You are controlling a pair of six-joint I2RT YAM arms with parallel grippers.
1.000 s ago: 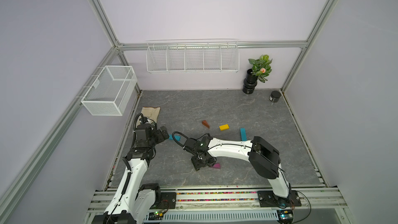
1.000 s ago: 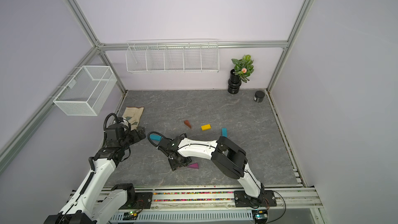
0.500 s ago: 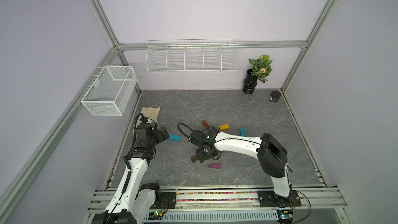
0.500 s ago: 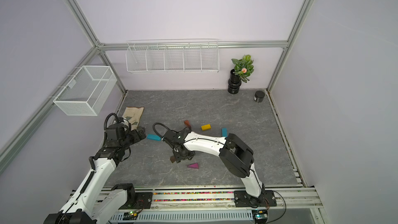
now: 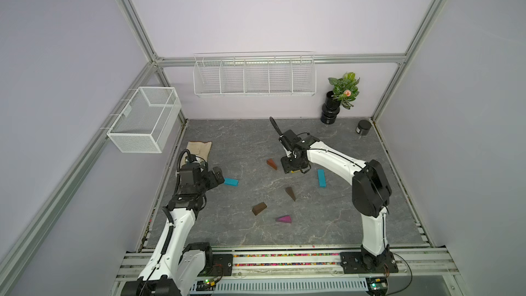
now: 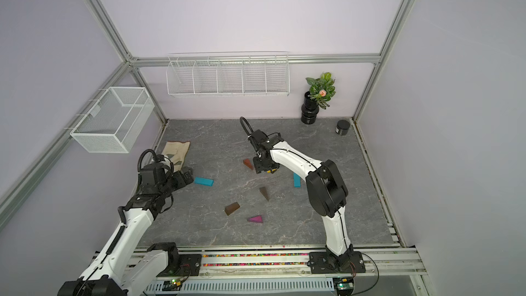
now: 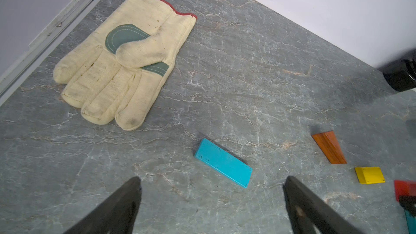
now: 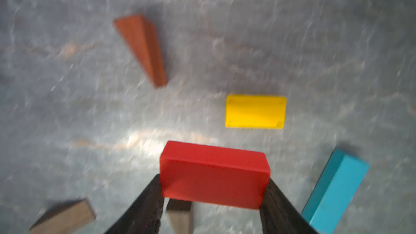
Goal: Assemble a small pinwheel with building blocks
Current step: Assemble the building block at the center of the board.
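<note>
Red brick [image 8: 213, 174] sits clamped in the right end effector [image 8: 213, 183], mid-frame in both top views, near the yellow brick [image 8: 255, 111]; left end effector [image 7: 211, 185] gapes wide.

Building blocks [image 8: 256, 111]: no lettering legible.
Work glove [image 7: 126, 64]: no readable label.
Black jar [image 5: 363, 127]: nothing legible.

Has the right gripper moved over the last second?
Yes. In a top view the right gripper, shut on the red brick, has left the spot beside the purple wedge and travelled toward the back wall, now beside the reddish-brown wedge.
</note>
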